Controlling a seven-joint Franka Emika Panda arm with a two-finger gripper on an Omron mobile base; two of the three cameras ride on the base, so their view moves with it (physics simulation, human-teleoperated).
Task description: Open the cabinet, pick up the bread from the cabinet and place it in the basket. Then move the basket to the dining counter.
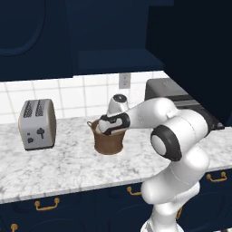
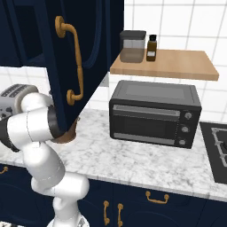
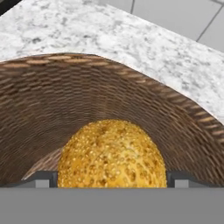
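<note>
Two-finger gripper [image 3: 112,178] spread wide around the round golden-orange bun [image 3: 112,155], low inside the brown woven basket [image 3: 131,105] — lifting carelessly risks snagging the rim, tipping it.

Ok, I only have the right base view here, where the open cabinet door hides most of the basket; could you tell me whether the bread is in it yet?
Observer: Yes. The hand view shows the bread low inside the basket, with the woven wall curving around it.
Operator: Thank you. Is the tool gripping it?
Observer: The tool is open, with one finger tip on each side of the bread.
Operator: And is the basket standing properly?
Observer: Yes. In the left base view it stands upright on the marble worktop, to the right of the toaster and apart from it.
</note>
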